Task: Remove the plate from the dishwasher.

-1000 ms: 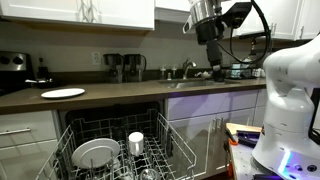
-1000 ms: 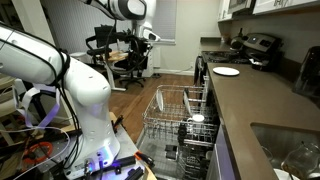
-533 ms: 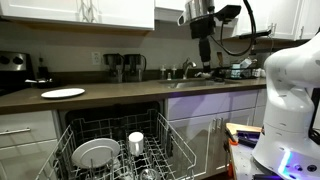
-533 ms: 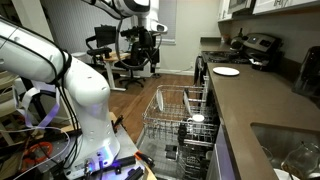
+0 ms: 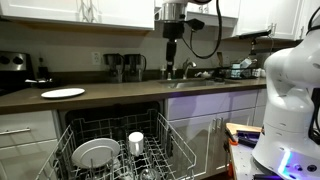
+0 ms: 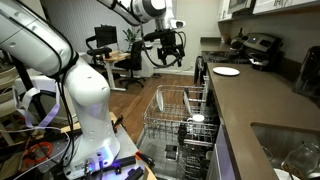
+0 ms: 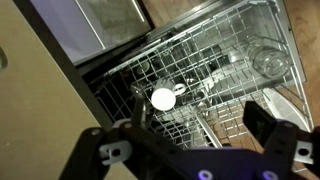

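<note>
The dishwasher [image 5: 118, 122] stands open under the counter with its white wire rack [image 5: 168, 152] pulled out. The greyish-white plate [image 5: 95, 153] leans in the rack's left part, next to a white cup [image 5: 136, 142]. My gripper [image 5: 170, 60] hangs high above the counter, up and to the right of the plate, pointing down. It also shows in an exterior view [image 6: 166, 60] above the rack [image 6: 176, 112]. In the wrist view my gripper [image 7: 200, 125] is open and empty over the rack [image 7: 215, 45], with the cup [image 7: 162, 98] below. I can pick out the plate's edge there, at the right.
A flat, brighter white plate [image 5: 63, 93] lies on the dark counter [image 5: 120, 92] and shows in both exterior views [image 6: 226, 71]. A sink [image 6: 290, 145] and white cabinets [image 5: 215, 115] flank the dishwasher. The robot base [image 6: 88, 110] stands on a raised stand beside the rack.
My arm has swung across from the sink side to above the dishwasher. The gripper stays open and empty. The plate and cup have not moved.
</note>
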You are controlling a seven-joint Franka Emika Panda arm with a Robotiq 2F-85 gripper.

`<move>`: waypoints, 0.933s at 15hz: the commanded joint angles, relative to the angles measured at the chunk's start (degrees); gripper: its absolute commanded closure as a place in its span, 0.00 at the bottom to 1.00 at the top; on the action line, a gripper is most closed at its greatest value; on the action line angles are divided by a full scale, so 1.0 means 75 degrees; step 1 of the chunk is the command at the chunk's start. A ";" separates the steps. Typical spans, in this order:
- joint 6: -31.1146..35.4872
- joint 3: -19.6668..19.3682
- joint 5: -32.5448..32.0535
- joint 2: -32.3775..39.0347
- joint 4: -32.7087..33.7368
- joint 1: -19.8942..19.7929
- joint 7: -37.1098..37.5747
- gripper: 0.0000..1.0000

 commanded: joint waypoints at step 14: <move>0.1479 -0.0007 0.1353 0.5284 0.3680 0.0047 -0.3571 0.00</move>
